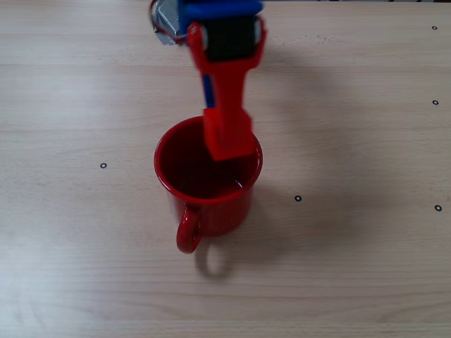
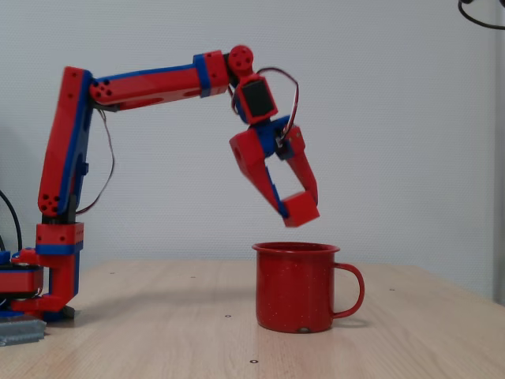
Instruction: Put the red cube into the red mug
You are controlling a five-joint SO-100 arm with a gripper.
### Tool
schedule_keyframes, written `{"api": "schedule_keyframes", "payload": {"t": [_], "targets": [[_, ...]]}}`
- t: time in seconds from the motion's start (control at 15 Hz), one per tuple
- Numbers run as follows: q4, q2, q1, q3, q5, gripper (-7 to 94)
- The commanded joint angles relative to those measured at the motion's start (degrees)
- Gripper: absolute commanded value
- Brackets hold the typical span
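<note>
Side view only: the whole red and blue arm (image 2: 134, 87) is seen from its base at the left, reaching right and bending down over the red mug (image 2: 296, 288). This view shows clear air between the gripper (image 2: 296, 207) and the mug rim.
Top view only: the mug opening (image 1: 204, 165) with its dark red inside, and the loop handle (image 1: 189, 231) pointing to the lower edge. Here the gripper (image 1: 229, 144) overlaps the right part of the rim.
Gripper: the 2 fingers are closed on the red cube (image 2: 301, 208), 1 finger on each side, partly open around it.
Red cube: held at the fingertips, above the mug and not touching it, over the opening a little right of centre.
Red mug: upright on the light wooden table (image 1: 352, 246); in the side view its handle (image 2: 351, 290) points right.
Hard to see: in the top view the cube (image 1: 231, 146) has almost the same red as the fingers, so its edges are probably the block at the tip, but I cannot separate them surely.
Cut off: the upper arm leaves the top view at the upper edge; the mug bottom inside is hidden from the side.
Other: small black dots (image 1: 297, 198) are on the table.
</note>
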Motion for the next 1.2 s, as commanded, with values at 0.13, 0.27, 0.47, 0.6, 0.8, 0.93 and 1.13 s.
{"api": "schedule_keyframes", "payload": {"t": [0.13, 0.27, 0.47, 0.6, 0.8, 0.93, 1.13], "targets": [[-5.4, 9.8, 0.8, 6.9, -1.1, 0], [-5.2, 10.1, 1.3, 8.5, -2.2, 0], [-5.3, 10.4, 2.5, 9.8, -2.6, 0], [-5.8, 10.5, 2.7, 9.9, -2.9, 0], [-3.4, 10.5, 2.4, 9.5, -3.6, 35], [-2.3, 10.5, 2.2, 9.1, -2.7, 41], [-1.8, 10.5, 2.0, 8.2, -1.8, 42]]}}
